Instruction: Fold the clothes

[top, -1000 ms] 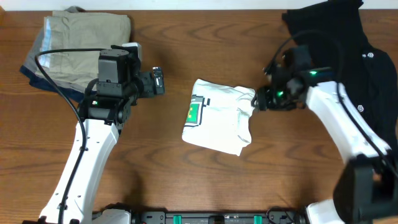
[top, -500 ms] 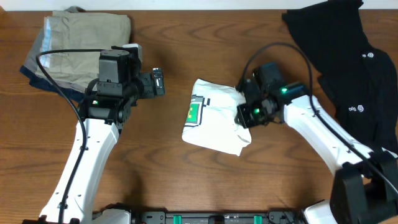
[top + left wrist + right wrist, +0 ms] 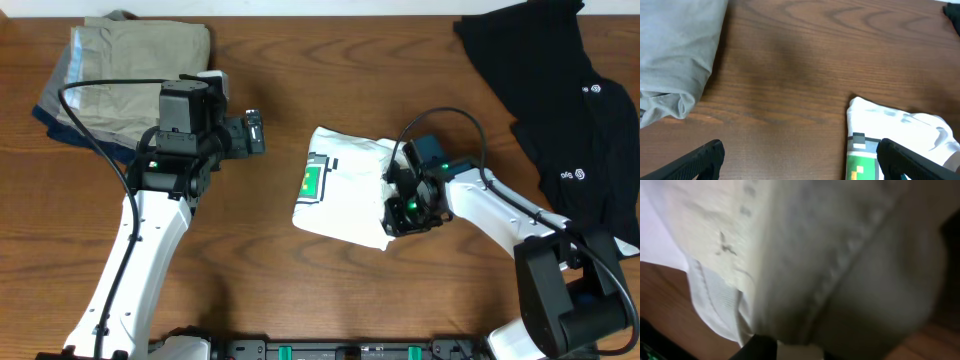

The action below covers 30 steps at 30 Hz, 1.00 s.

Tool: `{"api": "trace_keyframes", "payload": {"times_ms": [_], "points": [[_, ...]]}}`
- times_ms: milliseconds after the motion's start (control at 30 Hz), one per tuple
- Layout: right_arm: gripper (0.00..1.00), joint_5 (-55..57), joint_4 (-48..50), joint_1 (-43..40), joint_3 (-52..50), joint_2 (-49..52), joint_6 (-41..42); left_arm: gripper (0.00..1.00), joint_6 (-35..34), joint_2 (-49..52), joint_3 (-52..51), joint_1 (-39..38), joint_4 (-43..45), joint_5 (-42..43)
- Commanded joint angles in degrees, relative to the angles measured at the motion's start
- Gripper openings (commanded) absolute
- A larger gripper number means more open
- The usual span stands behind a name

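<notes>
The white T-shirt (image 3: 345, 190) lies folded into a small packet at the table's middle, with its green-and-black graphic (image 3: 313, 180) on the left side. It also shows in the left wrist view (image 3: 900, 130) and fills the right wrist view (image 3: 815, 245). My right gripper (image 3: 398, 210) is at the packet's right edge, its fingers (image 3: 790, 350) partly open at the white cloth. My left gripper (image 3: 255, 132) is open and empty, over bare wood to the left of the shirt (image 3: 800, 160).
A pile of folded khaki, grey and navy clothes (image 3: 130, 60) sits at the back left and shows in the left wrist view (image 3: 675, 50). A black garment with small white logos (image 3: 560, 90) is spread at the back right.
My right gripper has moved from the shirt's upper right corner down along its right edge toward the front. The left arm has not moved.
</notes>
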Motion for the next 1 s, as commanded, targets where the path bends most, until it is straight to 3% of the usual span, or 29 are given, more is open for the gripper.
{"api": "trace_keyframes", "payload": {"times_ms": [0, 67, 167, 267, 533, 967], "points": [[0.33, -1.46, -1.42, -0.74, 5.64, -1.68, 0.66, 0.98, 1.18, 0.35, 0.24, 0.24, -1.11, -0.72], [0.38, -1.42, -4.13, -1.79, 9.81, -3.13, -0.13, 0.98, 1.18, 0.35, 0.24, 0.24, -2.32, -0.72], [0.58, -1.46, -8.72, -4.22, 16.02, -5.18, -2.45, 0.98, 1.2, 0.35, 0.24, 0.24, -4.35, -0.72], [0.69, -1.38, -12.48, -7.1, 21.53, -6.21, -4.72, 0.98, 1.2, 0.35, 0.22, 0.2, -6.93, -0.44], [0.75, -0.13, -6.38, -14.75, 24.02, -6.01, -4.83, 0.98, 6.43, 0.35, -1.84, -1.11, -11.8, 15.72], [0.75, 1.09, -2.49, -16.37, 24.0, -5.42, -5.81, 0.98, 9.4, 11.17, -3.89, -11.74, -18.78, 18.91]]}}
